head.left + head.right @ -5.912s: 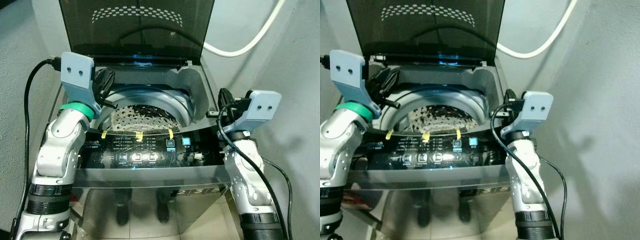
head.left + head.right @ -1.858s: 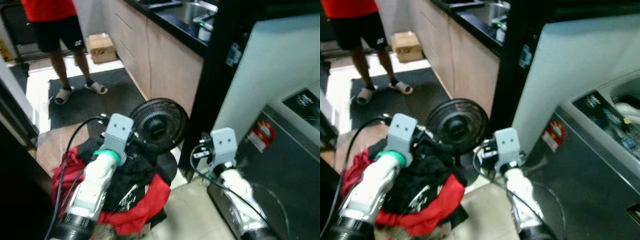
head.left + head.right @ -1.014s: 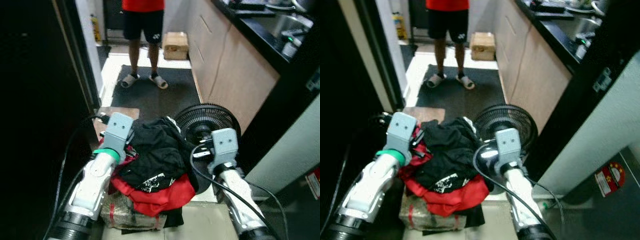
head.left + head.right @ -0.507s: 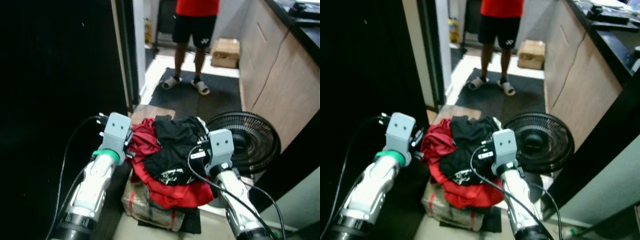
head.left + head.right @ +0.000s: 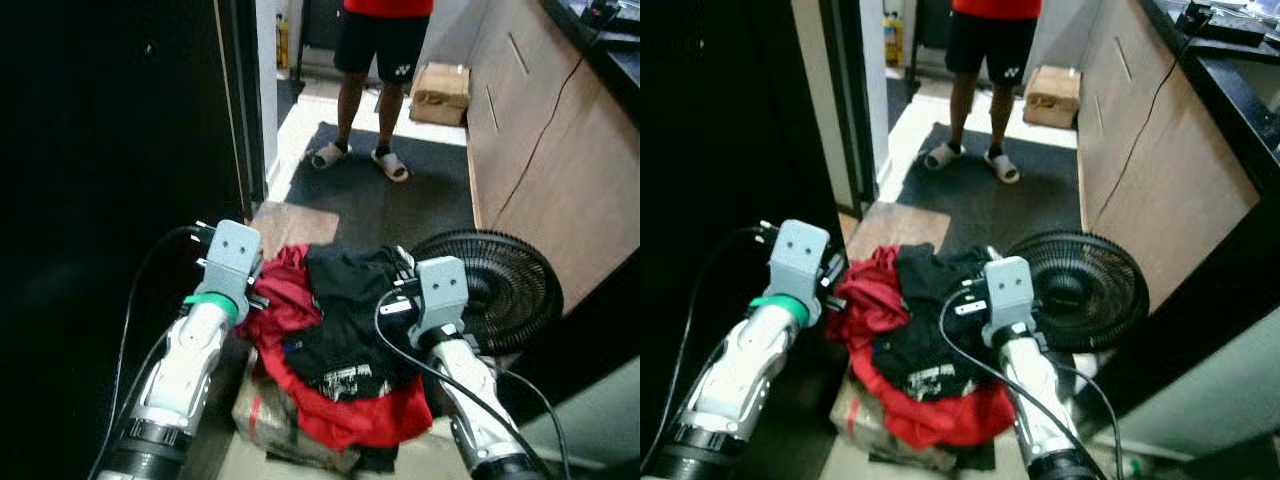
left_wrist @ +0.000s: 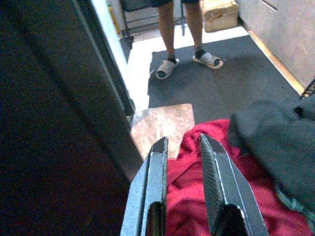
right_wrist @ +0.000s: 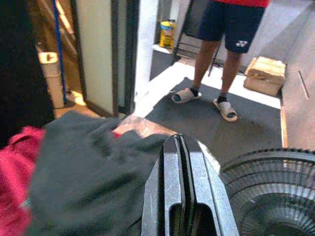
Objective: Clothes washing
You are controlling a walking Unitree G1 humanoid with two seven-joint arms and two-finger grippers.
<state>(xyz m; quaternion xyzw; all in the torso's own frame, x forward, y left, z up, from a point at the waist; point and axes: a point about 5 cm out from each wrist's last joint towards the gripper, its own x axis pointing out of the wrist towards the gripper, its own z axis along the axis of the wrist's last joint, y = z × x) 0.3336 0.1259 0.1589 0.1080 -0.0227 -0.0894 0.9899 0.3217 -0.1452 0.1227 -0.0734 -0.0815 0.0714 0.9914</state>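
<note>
Our left pincer [image 6: 182,189], fingers spread, hangs just above the red garment [image 5: 285,300] at the left edge of the clothes pile [image 5: 340,360], so it is the nearer one for a grab. The pile sits on a bundle on the floor, we think, between dark door [image 5: 110,180] and fan [image 5: 500,290]. Our right pincer [image 7: 180,196], pressed together, hovers over the black garment [image 7: 88,172]; a person [image 5: 380,40] stands beyond.

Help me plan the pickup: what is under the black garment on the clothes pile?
The black garment lies on top of red clothing, which spreads out to its left and front. Beneath both sits a pale wrapped bundle. Anything deeper in the pile is covered.
</note>
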